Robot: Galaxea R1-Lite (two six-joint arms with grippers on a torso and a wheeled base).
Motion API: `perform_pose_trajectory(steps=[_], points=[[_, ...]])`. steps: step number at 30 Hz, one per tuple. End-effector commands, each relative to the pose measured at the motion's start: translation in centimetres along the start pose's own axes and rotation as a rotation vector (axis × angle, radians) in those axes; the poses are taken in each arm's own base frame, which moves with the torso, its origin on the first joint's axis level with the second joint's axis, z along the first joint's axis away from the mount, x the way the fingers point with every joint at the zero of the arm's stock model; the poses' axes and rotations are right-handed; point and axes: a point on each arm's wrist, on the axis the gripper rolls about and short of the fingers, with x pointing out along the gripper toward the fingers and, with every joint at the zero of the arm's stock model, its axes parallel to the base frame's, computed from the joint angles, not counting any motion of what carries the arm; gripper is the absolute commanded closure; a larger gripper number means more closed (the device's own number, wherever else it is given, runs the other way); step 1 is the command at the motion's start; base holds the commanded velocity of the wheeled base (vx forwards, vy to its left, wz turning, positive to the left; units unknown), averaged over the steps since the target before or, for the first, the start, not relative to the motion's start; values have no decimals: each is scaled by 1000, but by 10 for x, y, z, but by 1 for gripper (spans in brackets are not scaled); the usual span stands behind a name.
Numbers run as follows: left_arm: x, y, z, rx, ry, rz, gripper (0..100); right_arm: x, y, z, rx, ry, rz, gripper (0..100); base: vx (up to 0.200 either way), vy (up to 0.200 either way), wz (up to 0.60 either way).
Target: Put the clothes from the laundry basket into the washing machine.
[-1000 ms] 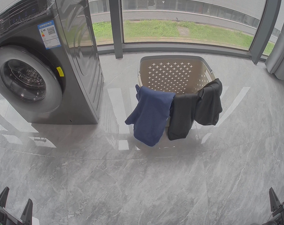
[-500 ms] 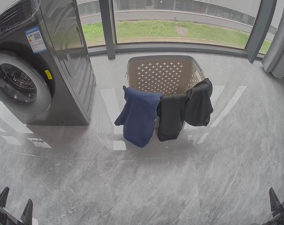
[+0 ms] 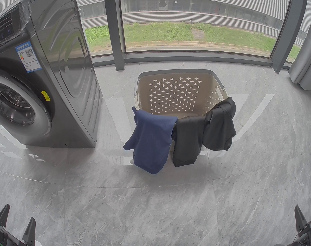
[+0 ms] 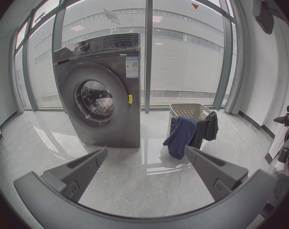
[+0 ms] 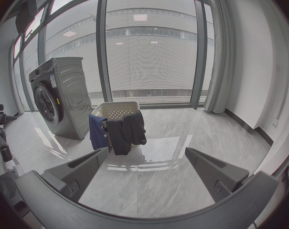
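Left wrist view faces the washing machine [image 4: 100, 102] squarely; left claw [image 4: 145, 148] and right claw [image 5: 145, 150] spread

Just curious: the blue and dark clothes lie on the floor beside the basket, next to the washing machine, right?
Not on the floor: the head view shows the blue garment and the dark clothes draped over the near rim of the laundry basket. It does stand next to the washing machine.
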Motion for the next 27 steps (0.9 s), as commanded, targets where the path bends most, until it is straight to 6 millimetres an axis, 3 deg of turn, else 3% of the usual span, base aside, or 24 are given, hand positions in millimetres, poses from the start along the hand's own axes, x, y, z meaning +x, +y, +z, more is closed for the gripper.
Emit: perform_pose_trajectory(steps=[1,9,20,27], points=[[1,0,-5,-1,8,0,0,0,0,-5,-1,4,-1,0,0,0,0],[1,0,-5,-2,8,1,0,0,0,-5,-1,4,-1,0,0,0,0],[1,0,-5,-1,8,0,0,0,0,-5,-1,4,-1,0,0,-200,0],[1,0,-5,-1,8,0,0,0,0,-5,-1,4,-1,0,0,0,0]])
